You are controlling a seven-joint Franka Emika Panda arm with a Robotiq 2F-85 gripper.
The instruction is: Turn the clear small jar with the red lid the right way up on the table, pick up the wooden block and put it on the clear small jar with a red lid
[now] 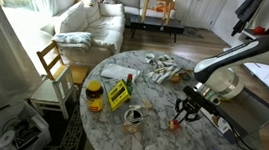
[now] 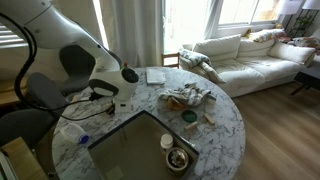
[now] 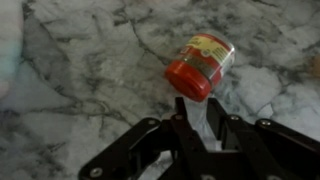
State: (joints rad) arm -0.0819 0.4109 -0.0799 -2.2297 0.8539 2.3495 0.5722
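The clear small jar with the red lid (image 3: 200,65) lies tipped over on the marbled desk (image 3: 80,60), its lid turned towards the wrist camera and its see-through body pointing away. The gripper (image 3: 205,112) reaches in from the bottom of the wrist view, and its dark fingers (image 3: 186,125) stand narrow, drawn close with only a thin pale strip between them. Their tips end right at the edge of the lid; they do not pinch it. In an exterior view the gripper (image 1: 184,112) hangs low over the near side of the round desk (image 1: 167,149), with a small orange-red spot, the jar (image 1: 177,123), just under it. Well apart across the desk stands a bigger yellow-lidded jar (image 1: 94,94) with dark contents, beside a yellow box (image 1: 118,93).
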